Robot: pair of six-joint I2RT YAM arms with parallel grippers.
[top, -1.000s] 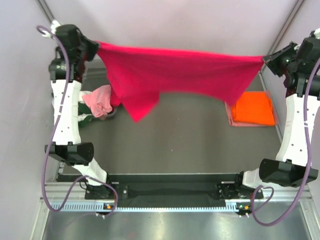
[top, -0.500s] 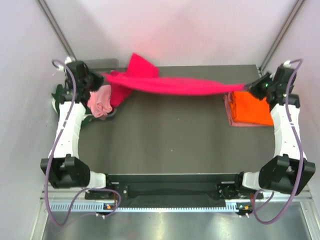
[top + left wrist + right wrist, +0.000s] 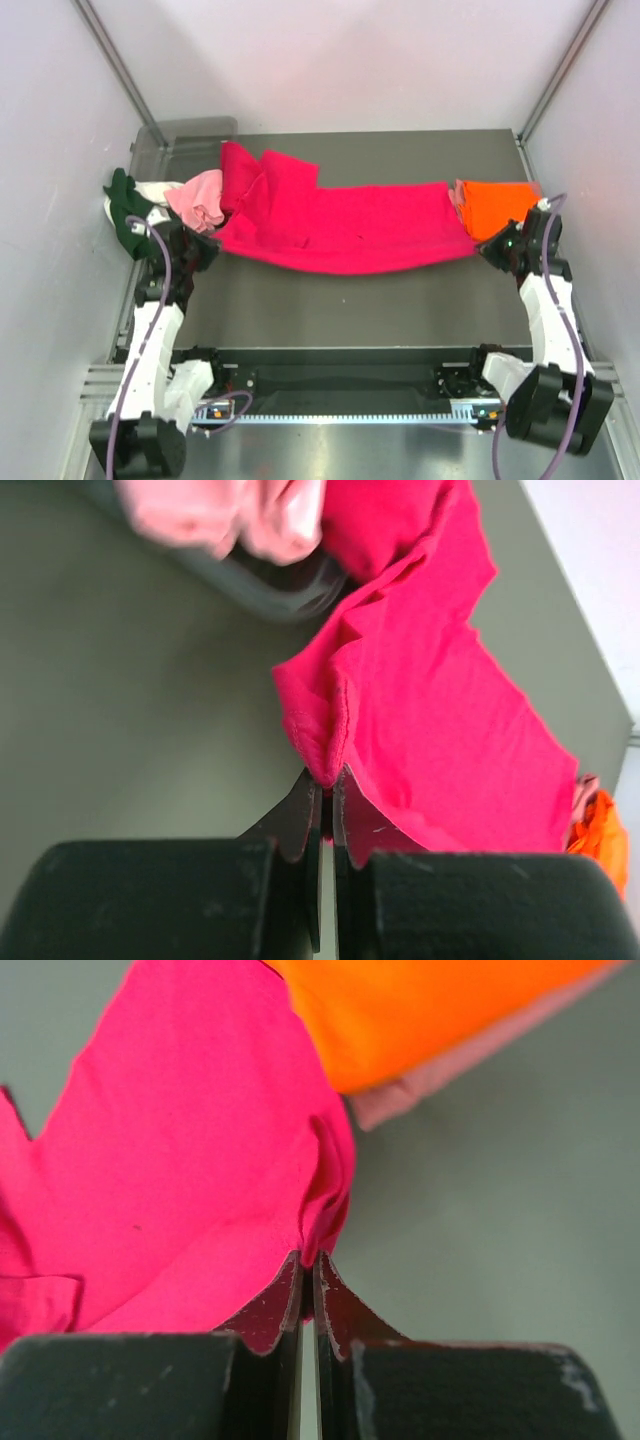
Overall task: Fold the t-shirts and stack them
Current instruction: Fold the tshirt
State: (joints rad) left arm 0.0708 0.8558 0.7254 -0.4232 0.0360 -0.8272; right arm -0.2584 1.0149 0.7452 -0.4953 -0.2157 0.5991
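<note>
1. Over the last second I have brought the crimson t-shirt down from where it hung stretched in the air. It now lies across the worktop, with both arms drawn low towards me.
2. My left claw is pinched tight on the shirt's left corner, right at a stitched hem. My right claw grips the opposite corner the same way.
3. The cloth runs between the two claws and its near edge bows towards me. Its far left part is bunched over itself beside the pale pink t-shirt and the clear bin. Its right end meets the folded orange t-shirt, which rests on a salmon pink t-shirt.
4. I judge the shirt to be light, limp and thin. It will not hold a shape and will wrinkle wherever it goes slack.
5. Hems and corners are the places to take hold, since the doubled seam gives the claws some bite. A hard tug could pull so small a pinch free.
6. That bunched part probably needs flattening before any fold.
</note>
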